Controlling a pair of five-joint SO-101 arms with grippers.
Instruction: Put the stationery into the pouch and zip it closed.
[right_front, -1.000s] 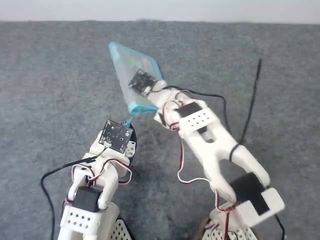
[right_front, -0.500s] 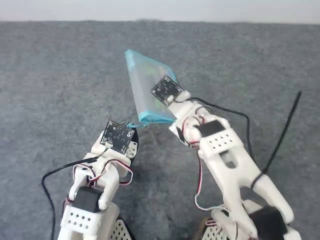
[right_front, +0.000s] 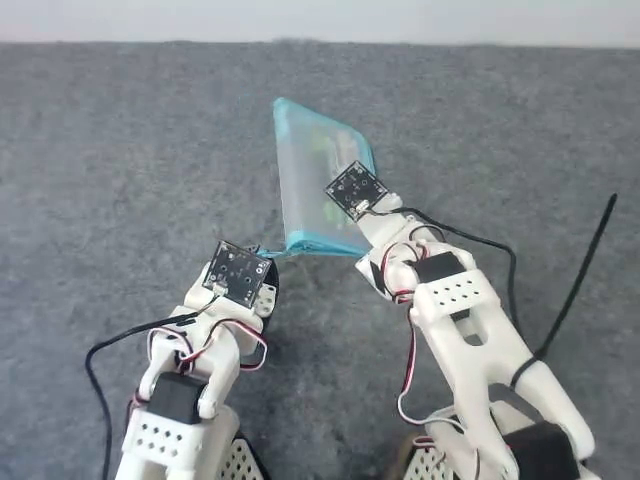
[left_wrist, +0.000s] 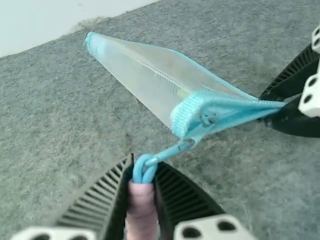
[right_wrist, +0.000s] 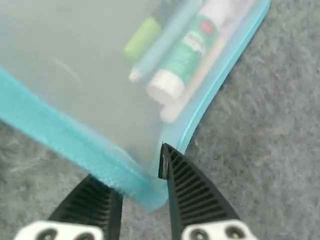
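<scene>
**Three Cameras, One Pouch in Common**

The high view looks steeply down from above and behind both arm bases, taking in the grey worktop (right_front: 100, 150) out to its far edge. The left wrist view peers low along the left pincer (left_wrist: 143, 164), close to the zip pull (left_wrist: 172, 150). The right wrist view sits closest, past the right pincer (right_wrist: 131, 167). All three share the pouch (right_front: 315, 170).
</scene>
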